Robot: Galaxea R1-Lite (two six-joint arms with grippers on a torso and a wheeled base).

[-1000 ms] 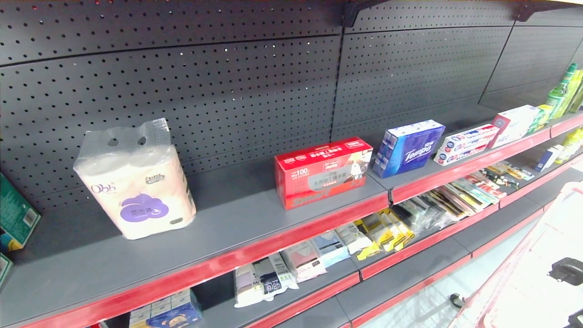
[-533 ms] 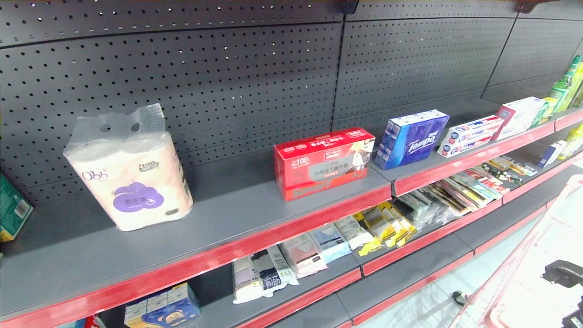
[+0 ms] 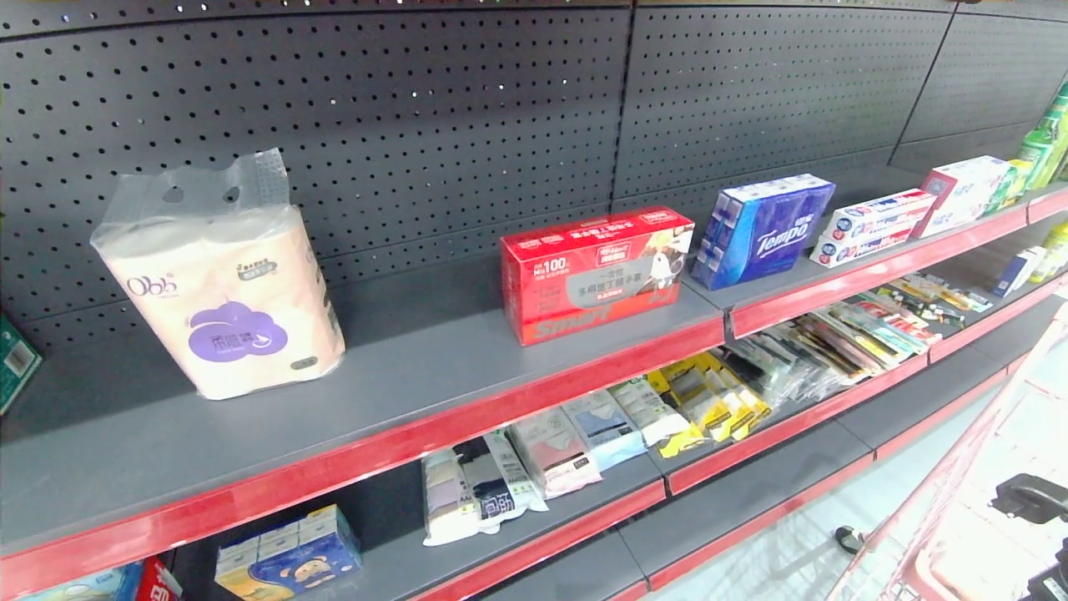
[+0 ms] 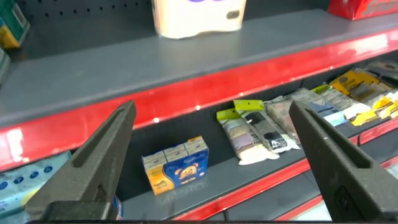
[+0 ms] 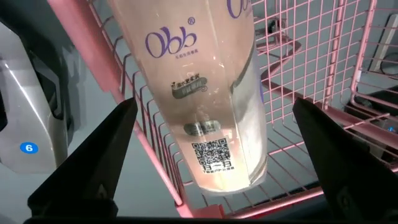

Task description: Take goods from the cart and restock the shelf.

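Toilet-roll pack (image 5: pixel 205 93), wrapped in clear film, is pictured in the pink wire cart (image 5: pixel 311 74), framed by the right tool (image 5: pixel 213 106). The tool's fingers are spread wide to either side and no contact with the wrap can be made out, so the pack is judged not yet gripped. The wide spread appears suited to the pack's bulk, which must be straddled before it can be lifted out.

A matching pack (image 3: pixel 221 284) is stood upright on the grey upper shelf (image 3: pixel 400 367), its printed face turned toward the aisle. Bare shelf is left beside it, where the new stock could be set.

Farther along the same shelf, a red box (image 3: pixel 596 271), a blue tissue pack (image 3: pixel 763 229) and toothpaste cartons (image 3: pixel 876 225) are lined up near the red front edge, within a shopper's reach.

The left tool (image 4: pixel 211 106) is held released and empty before the shelf front, apart from the cart. On the lower shelf (image 3: pixel 584 530), bagged goods (image 3: pixel 484 492) are stood leaning against the back.
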